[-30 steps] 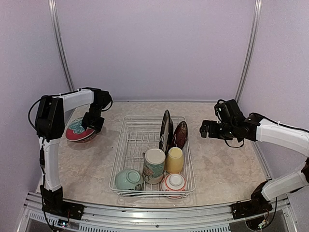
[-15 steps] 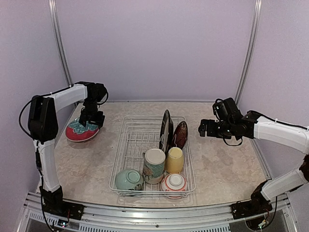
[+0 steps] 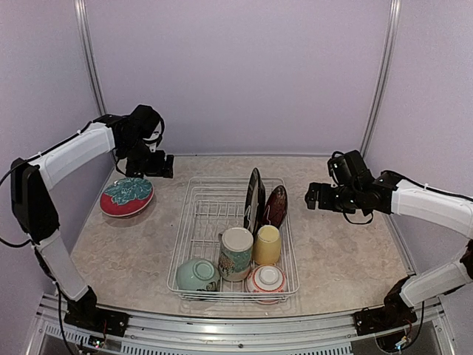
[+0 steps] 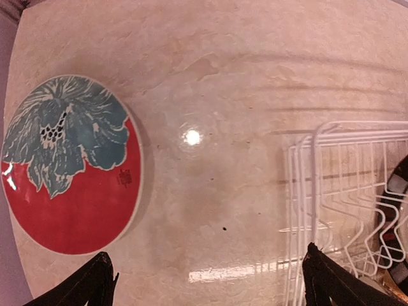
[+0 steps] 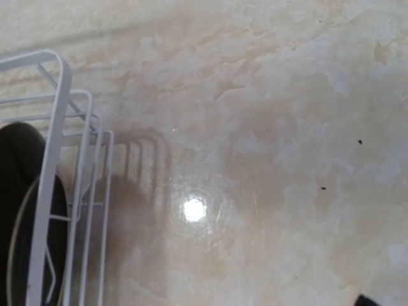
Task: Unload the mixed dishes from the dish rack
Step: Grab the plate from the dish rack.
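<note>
Plate of red floral ceramic point(image 3: 127, 196) lies flat near the left edge of the marbled tabletop point(image 3: 347, 255). The left claw point(image 3: 161, 165) hovers just beyond it, spread wide and empty. White wire dish rack point(image 3: 194, 222) at centre holds the other dishes point(image 3: 236, 253). Right claw point(image 3: 314, 198), spread and empty, hangs over open tabletop.

Table point(image 3: 347, 251): dish rack point(image 3: 194, 222) ctr; red floral plate point(image 3: 127, 196) L.

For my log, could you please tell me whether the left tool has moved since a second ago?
Yes: the left tool rose off the red floral plate, toward the dish rack.
</note>
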